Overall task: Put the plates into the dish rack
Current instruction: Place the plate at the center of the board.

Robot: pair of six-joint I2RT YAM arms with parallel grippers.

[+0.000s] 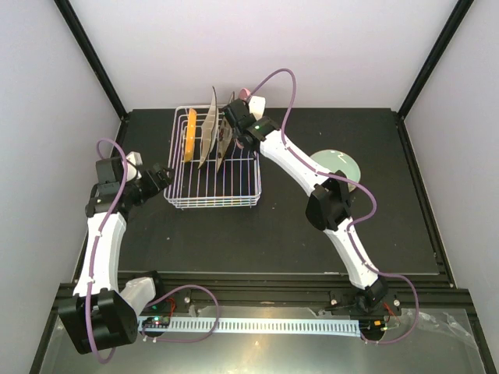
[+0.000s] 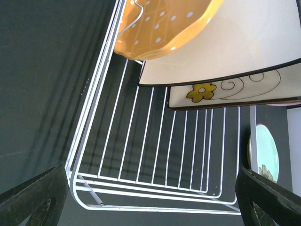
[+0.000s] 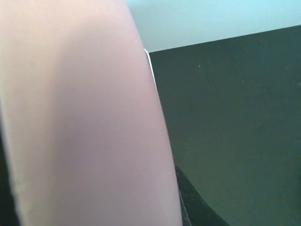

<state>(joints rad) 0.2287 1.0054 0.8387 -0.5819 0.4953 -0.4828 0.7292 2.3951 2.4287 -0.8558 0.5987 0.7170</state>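
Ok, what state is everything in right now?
White wire dish rack: three plates in it.
Small orange dotted plate: standing in rack.
Plain square plate: standing in rack.
Flowered square plate: standing in rack.
Round pink plate: held by right gripper.
Pale green round plate: flat on table.
Left gripper: open, empty.
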